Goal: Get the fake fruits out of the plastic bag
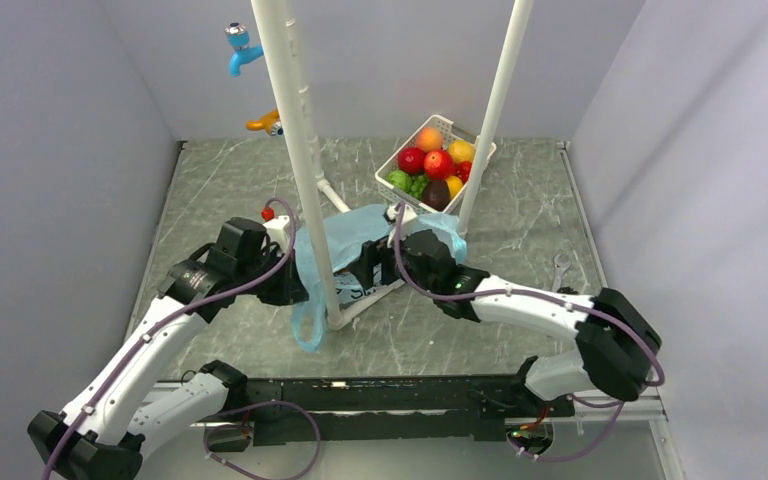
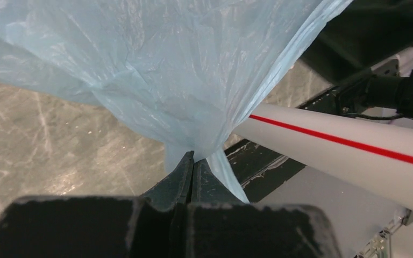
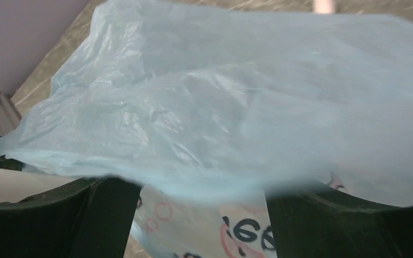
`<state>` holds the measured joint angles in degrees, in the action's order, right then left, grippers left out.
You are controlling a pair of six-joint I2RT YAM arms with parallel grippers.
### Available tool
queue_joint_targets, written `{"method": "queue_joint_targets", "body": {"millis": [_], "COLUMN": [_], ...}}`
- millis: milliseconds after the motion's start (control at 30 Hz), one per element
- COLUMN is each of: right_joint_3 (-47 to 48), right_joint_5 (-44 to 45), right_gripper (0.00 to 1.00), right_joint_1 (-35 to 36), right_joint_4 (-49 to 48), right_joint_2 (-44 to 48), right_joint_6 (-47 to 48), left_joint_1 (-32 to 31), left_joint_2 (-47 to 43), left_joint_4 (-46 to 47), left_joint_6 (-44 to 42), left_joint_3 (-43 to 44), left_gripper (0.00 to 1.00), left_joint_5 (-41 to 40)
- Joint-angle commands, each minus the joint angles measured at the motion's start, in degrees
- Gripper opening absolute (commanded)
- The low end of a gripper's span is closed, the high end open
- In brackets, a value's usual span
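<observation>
- Grey marbled table [image 1: 210, 180], plain grey walls [image 1: 60, 150], white poles [image 1: 295, 130] standing mid-table.
- plastic bag [image 1: 360, 235] crumpled at the pole base, between both arms.
- left gripper [image 2: 193, 161]: jaws pinched on bag film.
- right gripper [image 3: 201, 212]: jaws apart, bag draped over.

No wording can be read in full. On the plastic bag [image 3: 236, 118], a white panel [image 3: 193, 228] at the lower edge of the right wrist view carries bold black characters [image 3: 247, 232] and pink rings [image 3: 158, 215]. The characters are turned over and cut off by the gripper finger and the picture's edge.
</observation>
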<state>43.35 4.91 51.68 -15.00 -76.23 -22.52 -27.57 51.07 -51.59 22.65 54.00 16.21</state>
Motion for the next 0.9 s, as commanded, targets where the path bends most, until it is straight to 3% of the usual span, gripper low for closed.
{"method": "queue_joint_targets", "body": {"millis": [0, 133, 333, 433, 567, 867], "right_joint_3": [1.17, 2.82, 4.82, 5.91, 7.40, 6.34], "right_joint_5": [-8.59, -4.24, 4.47, 4.70, 0.82, -2.76], "right_gripper": [0.76, 0.70, 0.69, 0.70, 0.74, 0.96], "right_joint_1": [0.18, 0.21, 0.44, 0.78, 1.20, 1.96], "right_joint_4": [-10.90, -13.59, -20.34, -25.97, -32.18, -41.77], "right_joint_2": [-5.79, -10.68, -19.15, -23.12, -29.49, -39.85], "right_joint_6": [-0.83, -4.25, -8.22, -7.00, -3.66, 0.97], "left_joint_1": [-0.18, -0.64, -1.15, -1.41, -1.58, -1.69], "left_joint_2": [-1.25, -1.45, -1.41, -0.32, 0.80, 1.77], "left_joint_4": [6.08, 7.76, 9.89, 9.98, 10.04, 9.52], "left_joint_6": [0.09, -0.53, -1.23, -0.80, -0.11, 3.22], "left_joint_3": [-0.39, -1.35, -2.67, -2.93, -3.13, -5.41], "left_gripper": [0.00, 0.00, 0.00, 0.00, 0.00, 0.00], "left_joint_5": [5.85, 8.20, 10.63, 10.04, 7.86, 0.79]}}
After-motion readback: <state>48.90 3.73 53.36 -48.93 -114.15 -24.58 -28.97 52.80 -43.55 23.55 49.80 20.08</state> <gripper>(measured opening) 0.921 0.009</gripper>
